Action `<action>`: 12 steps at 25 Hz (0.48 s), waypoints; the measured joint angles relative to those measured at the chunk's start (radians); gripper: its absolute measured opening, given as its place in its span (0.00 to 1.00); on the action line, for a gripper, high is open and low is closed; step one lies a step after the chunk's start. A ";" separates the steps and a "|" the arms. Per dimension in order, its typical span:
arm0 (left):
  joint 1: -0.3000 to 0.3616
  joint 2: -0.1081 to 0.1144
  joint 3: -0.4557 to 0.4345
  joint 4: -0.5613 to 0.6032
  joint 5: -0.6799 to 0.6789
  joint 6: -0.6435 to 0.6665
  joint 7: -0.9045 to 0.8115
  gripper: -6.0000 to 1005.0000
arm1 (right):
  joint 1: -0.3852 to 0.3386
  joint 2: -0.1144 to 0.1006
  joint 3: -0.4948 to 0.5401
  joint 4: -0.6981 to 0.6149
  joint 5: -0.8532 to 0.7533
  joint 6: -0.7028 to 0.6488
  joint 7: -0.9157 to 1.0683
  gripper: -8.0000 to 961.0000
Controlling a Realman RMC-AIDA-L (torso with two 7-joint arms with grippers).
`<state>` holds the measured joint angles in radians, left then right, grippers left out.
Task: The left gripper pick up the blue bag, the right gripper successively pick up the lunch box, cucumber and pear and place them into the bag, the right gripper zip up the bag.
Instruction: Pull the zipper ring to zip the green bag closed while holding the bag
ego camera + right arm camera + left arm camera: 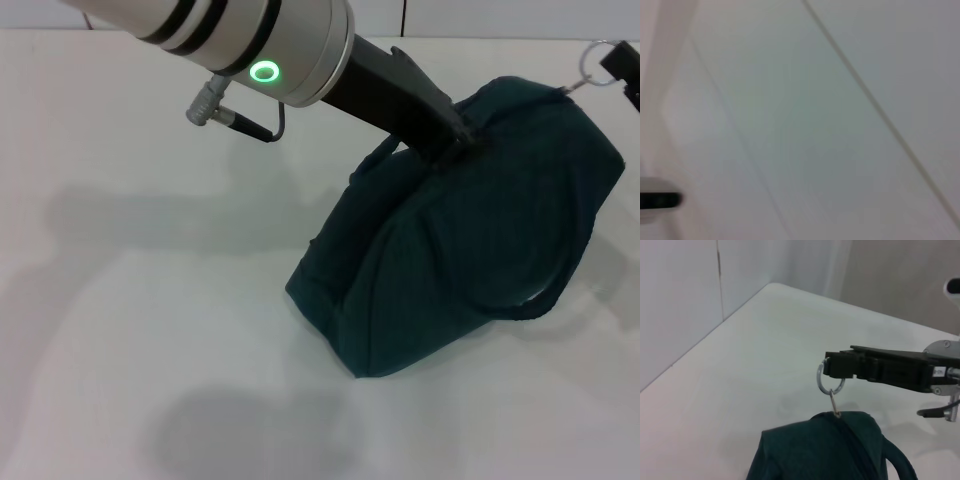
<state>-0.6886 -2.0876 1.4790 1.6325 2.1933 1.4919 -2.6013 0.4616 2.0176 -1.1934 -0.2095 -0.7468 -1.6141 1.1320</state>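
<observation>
The blue bag (pixel 480 250) stands tilted on the white table, its top pulled up. My left gripper (pixel 455 140) reaches across from the upper left and is shut on the bag's top edge. My right gripper (pixel 615 65), at the far right edge, is shut on the silver ring-pull (pixel 597 50) at the bag's far upper corner. The left wrist view shows the right gripper (pixel 832 367) pinching the ring-pull (pixel 820 379) just above the bag (pixel 825 450), with the zipper line running down from it. The lunch box, cucumber and pear are out of view.
The white table (pixel 150 300) stretches to the left and front of the bag. A pale wall (pixel 680 300) borders the table's far side. A loose bag handle loop (pixel 545 300) hangs at the bag's right side. The right wrist view shows only pale surfaces.
</observation>
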 joint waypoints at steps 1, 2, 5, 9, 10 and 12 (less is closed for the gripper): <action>0.001 0.000 -0.002 0.003 -0.009 0.001 0.004 0.08 | -0.006 0.000 0.001 0.003 0.010 0.011 0.003 0.02; 0.002 0.001 -0.005 0.005 -0.019 0.002 0.008 0.08 | -0.011 0.000 0.002 0.007 0.020 0.027 0.009 0.02; 0.005 0.002 -0.024 0.007 -0.060 0.004 0.027 0.08 | -0.019 -0.001 0.006 0.030 0.039 0.075 0.028 0.02; 0.012 0.001 -0.043 0.007 -0.078 0.003 0.040 0.08 | -0.023 -0.002 0.008 0.054 0.040 0.120 0.036 0.02; 0.015 0.001 -0.048 0.007 -0.087 0.001 0.046 0.08 | -0.025 -0.002 0.007 0.054 0.040 0.131 0.037 0.02; 0.018 0.001 -0.056 0.007 -0.101 -0.001 0.054 0.08 | -0.027 -0.002 0.005 0.054 0.038 0.154 0.039 0.02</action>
<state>-0.6702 -2.0869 1.4235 1.6398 2.0919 1.4911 -2.5472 0.4350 2.0156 -1.1883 -0.1550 -0.7085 -1.4599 1.1709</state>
